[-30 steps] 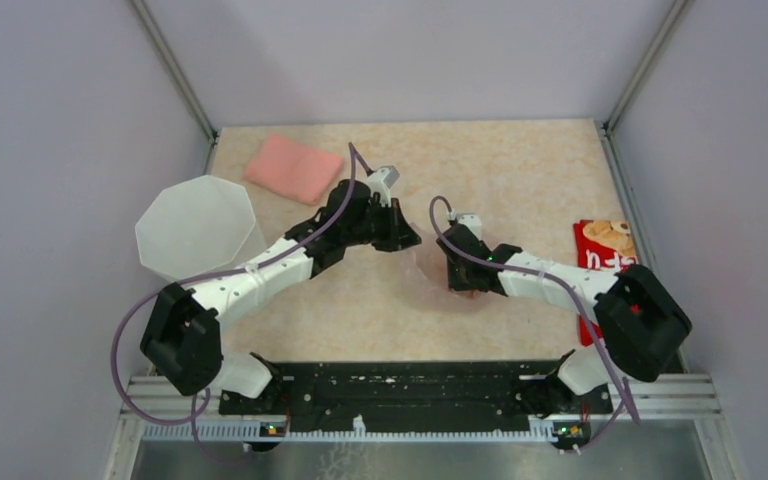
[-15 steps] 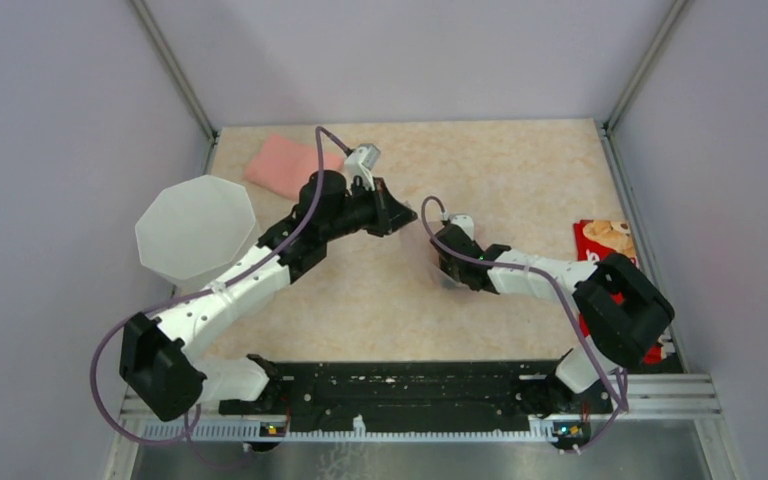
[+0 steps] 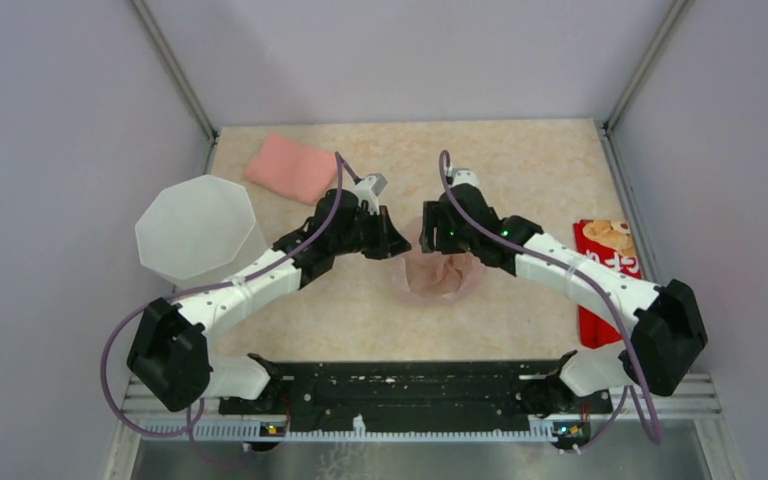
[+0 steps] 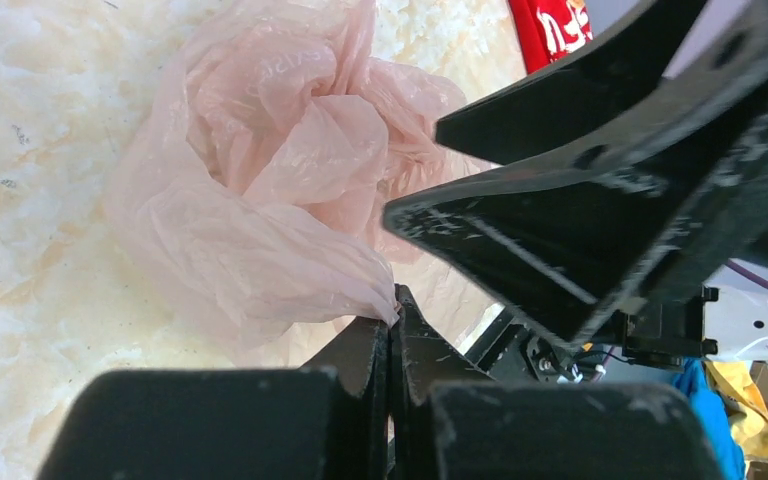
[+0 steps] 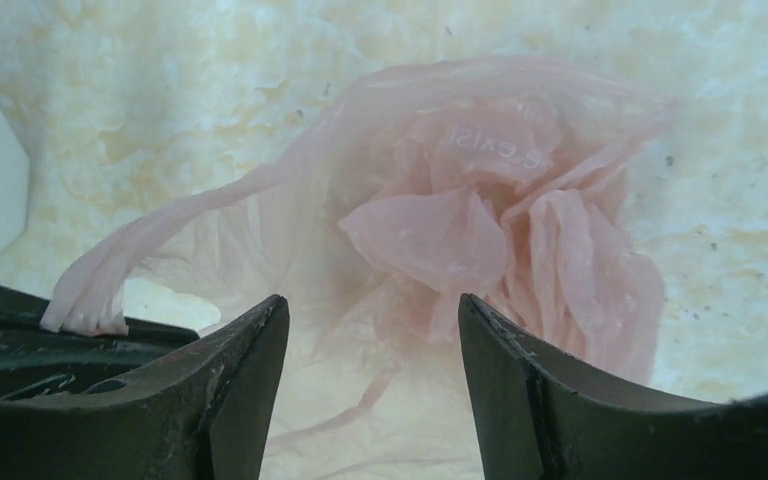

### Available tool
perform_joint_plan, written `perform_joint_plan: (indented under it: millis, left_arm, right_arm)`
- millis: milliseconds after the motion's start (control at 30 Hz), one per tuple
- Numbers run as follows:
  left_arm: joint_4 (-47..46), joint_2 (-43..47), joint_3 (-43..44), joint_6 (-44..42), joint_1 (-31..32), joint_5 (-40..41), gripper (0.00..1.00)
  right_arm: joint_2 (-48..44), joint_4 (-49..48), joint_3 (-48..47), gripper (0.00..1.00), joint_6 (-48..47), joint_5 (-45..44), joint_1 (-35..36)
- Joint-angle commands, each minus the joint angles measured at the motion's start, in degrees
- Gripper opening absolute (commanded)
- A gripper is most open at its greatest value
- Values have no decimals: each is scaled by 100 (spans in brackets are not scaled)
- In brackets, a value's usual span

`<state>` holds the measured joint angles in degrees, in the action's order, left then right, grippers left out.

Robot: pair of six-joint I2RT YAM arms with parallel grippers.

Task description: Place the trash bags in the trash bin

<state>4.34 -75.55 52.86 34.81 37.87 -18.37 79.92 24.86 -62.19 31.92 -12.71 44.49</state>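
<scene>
top external: right pincer (image 3: 428,233) had gone from clenched to released over the trash bag (image 3: 444,276). left pincer (image 3: 396,243) stayed clenched on its edge. trash bag slumped on the counter (image 3: 530,170), well right of the trash bin (image 3: 195,228); the carry likely falls to the left arm.

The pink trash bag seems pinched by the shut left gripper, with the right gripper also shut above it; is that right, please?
Not quite: the right gripper is open above the trash bag, as the right wrist view shows; the left gripper is indeed shut on it.
</scene>
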Motion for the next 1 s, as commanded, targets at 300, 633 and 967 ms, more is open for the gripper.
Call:
perform_joint_plan:
  millis: [300,633,967]
  left_arm:
    - [92,11,56,-35,-7,182,0]
    - [124,-123,378,-92,-7,36,0]
    - [355,-126,655,-191,-5,150,0]
  right_arm:
    - [-383,738,17,62,-681,-45,-776]
    - [429,332,147,55,-680,-318,-824]
    - [163,348,111,56,-687,-153,-1051]
